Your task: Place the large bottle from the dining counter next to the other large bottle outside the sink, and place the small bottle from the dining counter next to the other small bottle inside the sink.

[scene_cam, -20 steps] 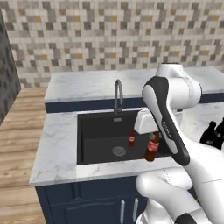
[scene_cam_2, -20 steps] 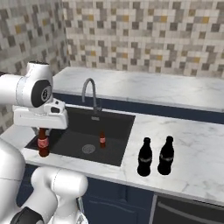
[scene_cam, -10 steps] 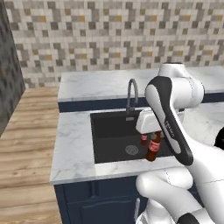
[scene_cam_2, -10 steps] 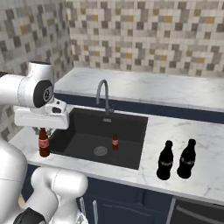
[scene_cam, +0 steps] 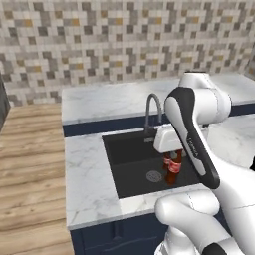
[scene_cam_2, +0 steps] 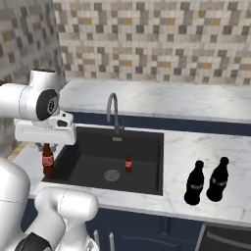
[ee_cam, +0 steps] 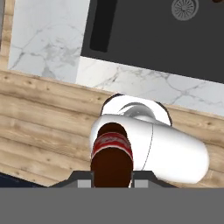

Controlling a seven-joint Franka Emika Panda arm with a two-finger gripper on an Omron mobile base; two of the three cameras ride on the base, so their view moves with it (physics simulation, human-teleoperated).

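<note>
- The gripper (scene_cam_2: 47, 147) is closed on the neck of the small bottle (scene_cam_2: 48, 162), which hangs upright directly below the hand; in the hand view the bottle (ee_cam: 111, 155) sits between the finger tips.
- Judged step: carry the held bottle over the sink (scene_cam_2: 147, 162) and set it down beside the other small bottle (scene_cam_2: 128, 163).
- The held bottle is at the basin's near edge, over floor and counter rim rather than over the basin, going by the hand view. Advance the hand forward before lowering.
- Keep the bottle vertical. Lower until its base meets the basin floor, just beside the twin without striking it, then release.
- Avoid the faucet (scene_cam_2: 113, 110), beyond the twin.
- Arm pose: the hand points straight down, the forearm level behind it.
- Farthest from the hand, two large bottles (scene_cam_2: 195, 183) stand together on the counter outside the basin.
</note>
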